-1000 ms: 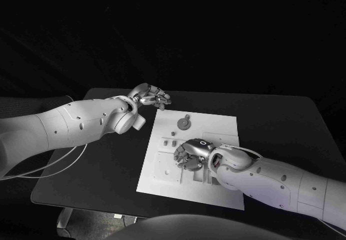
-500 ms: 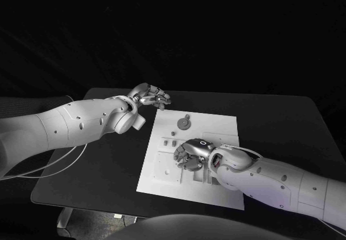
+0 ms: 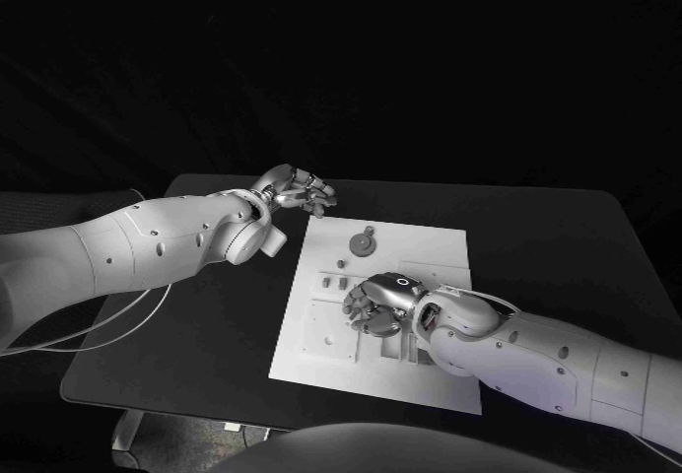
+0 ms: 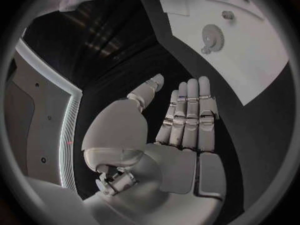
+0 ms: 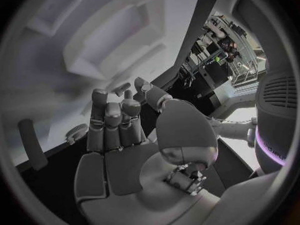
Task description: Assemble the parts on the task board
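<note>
On the black table (image 3: 199,325) we are hovering our right hand (image 3: 375,304), fingers curled, grip unclear, over the flat white task board (image 3: 427,246) near its small, stiff grey gear (image 3: 364,241), best pinched by its rim, while our left hand (image 3: 296,189) is waiting open beside the board.

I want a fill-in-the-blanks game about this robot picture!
1. The task board lying on the table is coloured ____.
2. The right robot hand hovers over the ____.
3. The left robot hand holds ____.
4. The round toothed part on the board is a ____.

Missing words: white; task board; nothing; gear
</note>
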